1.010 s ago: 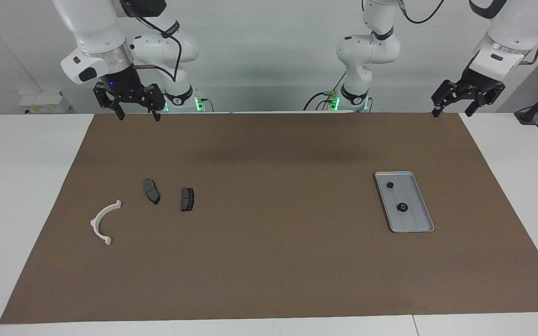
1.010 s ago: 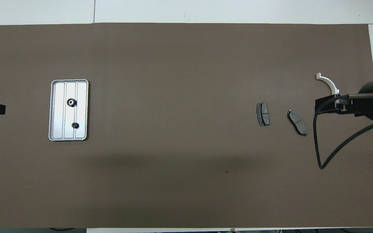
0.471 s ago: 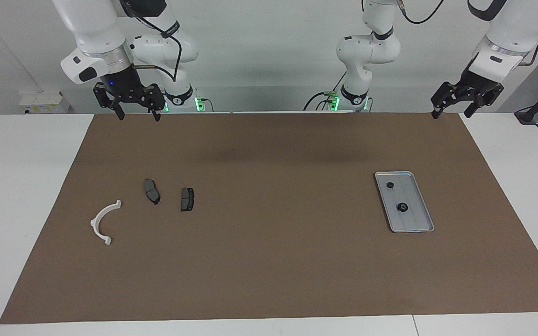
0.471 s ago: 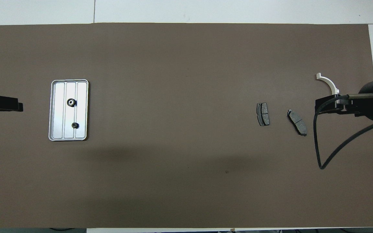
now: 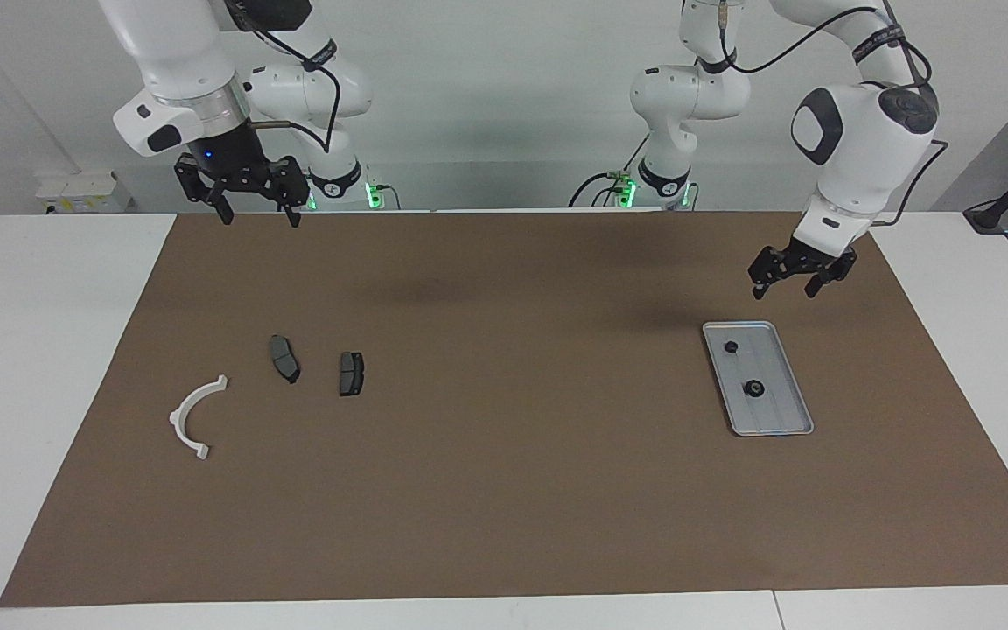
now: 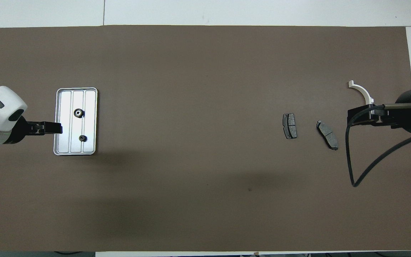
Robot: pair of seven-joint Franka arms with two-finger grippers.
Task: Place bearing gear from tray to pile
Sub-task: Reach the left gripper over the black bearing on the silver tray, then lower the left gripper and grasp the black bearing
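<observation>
The silver tray [image 5: 775,411] lies on the brown mat toward the left arm's end of the table; it also shows in the overhead view [image 6: 64,142]. Two small black gears lie in it: a larger one with a bright centre [image 5: 754,388] [image 6: 79,113] and a smaller one [image 5: 731,346] [image 6: 82,138]. My left gripper [image 5: 784,287] [image 6: 54,127] is open and empty, in the air over the tray's edge. The pile lies toward the right arm's end: a white half-ring bracket [image 5: 193,418] [image 6: 361,92] and two dark brake pads [image 5: 284,358] [image 5: 351,374]. My right gripper [image 5: 259,214] [image 6: 360,116] waits open, raised.
The brown mat [image 5: 504,490] covers most of the white table. In the overhead view the right arm's black cable [image 6: 351,171] loops over the mat beside the pads [image 6: 289,125] [image 6: 327,134], and the right gripper covers one end of the bracket.
My left arm has swung in and down from the table's end to over the tray's edge. The right arm, gears and pile have not moved.
</observation>
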